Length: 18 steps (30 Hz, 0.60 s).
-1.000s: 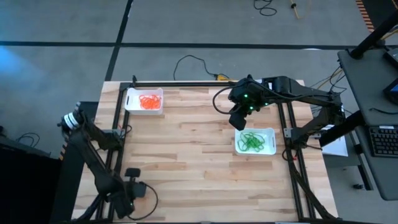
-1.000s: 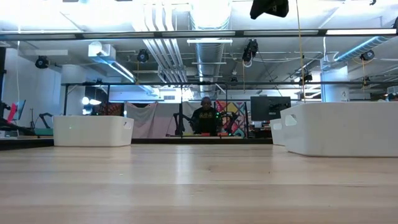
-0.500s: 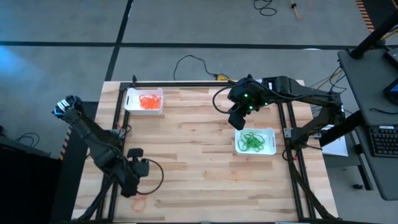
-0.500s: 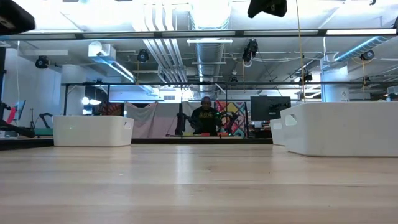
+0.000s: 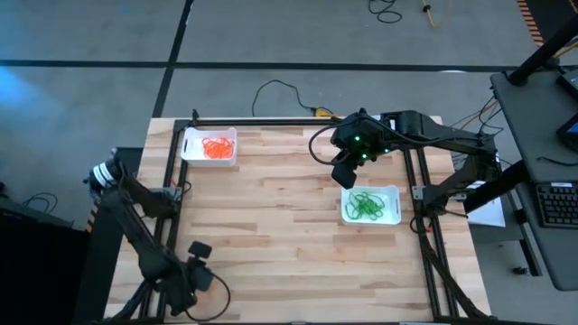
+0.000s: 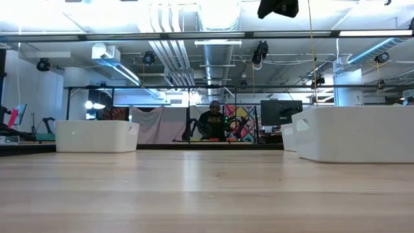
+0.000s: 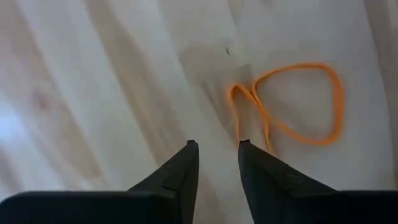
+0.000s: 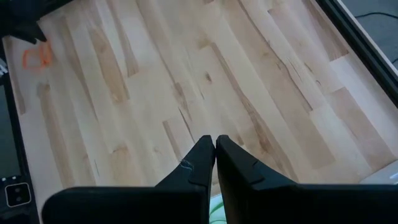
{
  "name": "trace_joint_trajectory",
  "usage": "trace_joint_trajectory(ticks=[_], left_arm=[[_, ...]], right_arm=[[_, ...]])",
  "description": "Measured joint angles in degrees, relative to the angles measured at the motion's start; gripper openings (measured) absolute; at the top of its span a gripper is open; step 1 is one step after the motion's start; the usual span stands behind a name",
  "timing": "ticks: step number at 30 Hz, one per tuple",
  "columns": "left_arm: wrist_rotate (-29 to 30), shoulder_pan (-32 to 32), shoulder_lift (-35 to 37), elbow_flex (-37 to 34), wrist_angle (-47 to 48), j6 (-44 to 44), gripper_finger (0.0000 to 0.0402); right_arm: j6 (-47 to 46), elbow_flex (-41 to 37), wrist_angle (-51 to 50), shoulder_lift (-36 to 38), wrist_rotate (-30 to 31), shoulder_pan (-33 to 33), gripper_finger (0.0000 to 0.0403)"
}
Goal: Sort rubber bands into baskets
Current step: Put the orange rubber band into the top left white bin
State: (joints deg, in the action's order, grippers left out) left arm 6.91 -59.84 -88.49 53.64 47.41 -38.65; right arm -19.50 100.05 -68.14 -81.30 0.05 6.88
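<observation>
An orange rubber band [image 7: 339, 102] lies flat on the wood near the table's near left corner, and it also shows in the right wrist view [image 8: 34, 57]. My left gripper [image 7: 216, 144] points down just beside it, narrowly open, with nothing between its fingers [image 5: 197, 275]. Whether a fingertip touches the band I cannot tell. A white basket [image 5: 186, 144] at the far left holds orange bands [image 5: 215, 148]. A second basket [image 5: 391, 192] on the right holds green bands [image 5: 366, 206]. My right gripper [image 5: 346, 176] hangs shut above the table, just beyond that basket [image 8: 215, 140].
Black frame rails [image 5: 167, 208] run along the table's left, right and far sides. A black cable [image 5: 271, 86] loops behind the far edge. A desk with a keyboard [image 5: 555, 203] stands to the right. A person [image 6: 213, 123] sits far back in the room.
My left arm moved, but its gripper stayed by the near left corner over the orange band. My right arm has kept still.
</observation>
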Motion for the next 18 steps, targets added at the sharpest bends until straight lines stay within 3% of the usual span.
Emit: trace_joint_trajectory(ticks=[6, 18], left_arm=[[-3.6, -0.4, -3.6, -1.4, -5.2, 2.7, 0.0093], [-4.7, -0.3, -9.1, -1.4, -7.8, 1.8, 0.0066]], right_arm=[[0.0, 0.0, 0.0, 0.0, 0.0, 0.0, 0.0013], [0.0, 0.0, 0.0, 0.0, 0.0, 0.0, 0.0013]])
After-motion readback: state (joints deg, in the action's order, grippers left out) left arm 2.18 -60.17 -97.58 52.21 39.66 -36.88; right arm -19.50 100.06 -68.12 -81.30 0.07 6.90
